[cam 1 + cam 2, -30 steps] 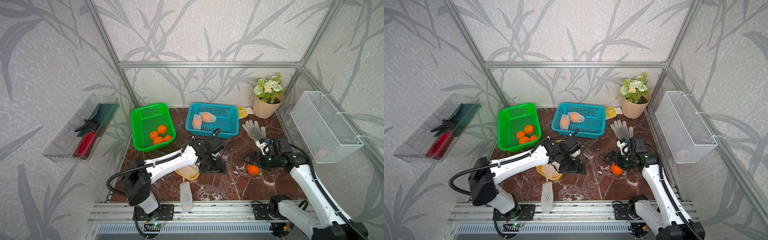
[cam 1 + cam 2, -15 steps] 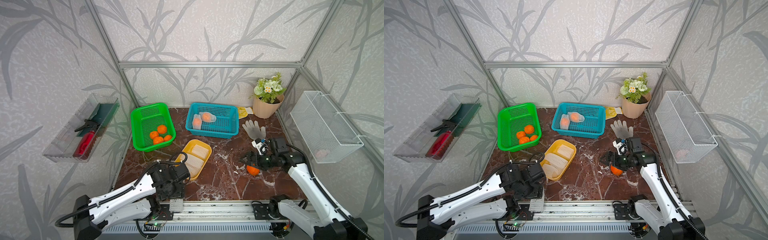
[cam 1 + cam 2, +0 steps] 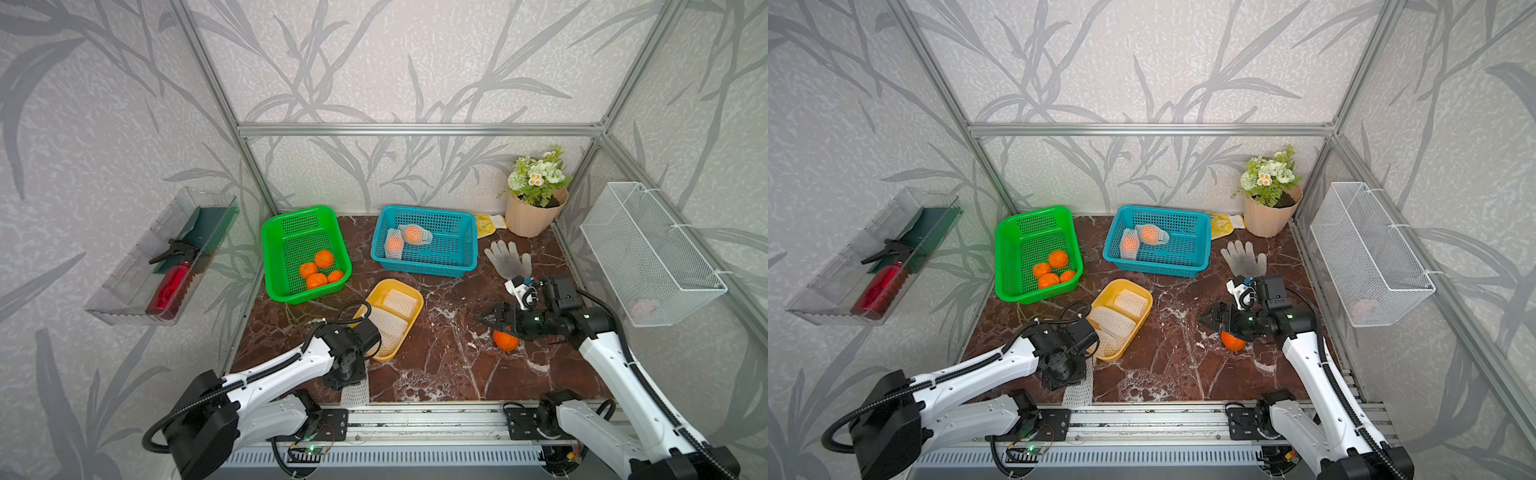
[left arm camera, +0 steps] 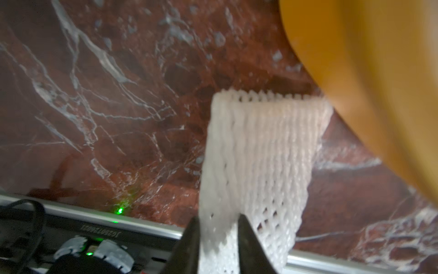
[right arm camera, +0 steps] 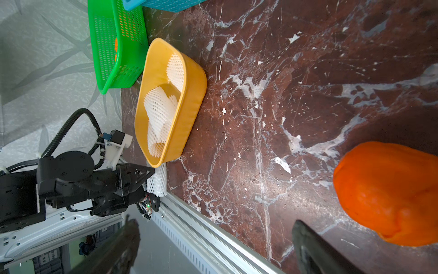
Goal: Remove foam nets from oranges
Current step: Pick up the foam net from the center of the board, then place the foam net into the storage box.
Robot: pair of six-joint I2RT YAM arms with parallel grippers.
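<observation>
Pinching one foam net (image 4: 258,154) at the table's (image 3: 436,374) front edge, beside the yellow tray (image 3: 409,324).
Your left end effector (image 4: 216,227) is clamped nearly shut on the soft, diamond-holed white mesh, a flattened sleeve over veined red-brown marble. Your right end effector (image 3: 492,322) gapes wide, holding nothing, just above a bare, dimpled orange (image 3: 506,340). Two netted oranges (image 3: 411,234) sit in the blue lattice basket (image 3: 424,268).

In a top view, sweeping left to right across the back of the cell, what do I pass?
Clear plastic wall tray, green plastic mesh basket, blue plastic mesh basket, beige flower pot, white wire wall basket.
</observation>
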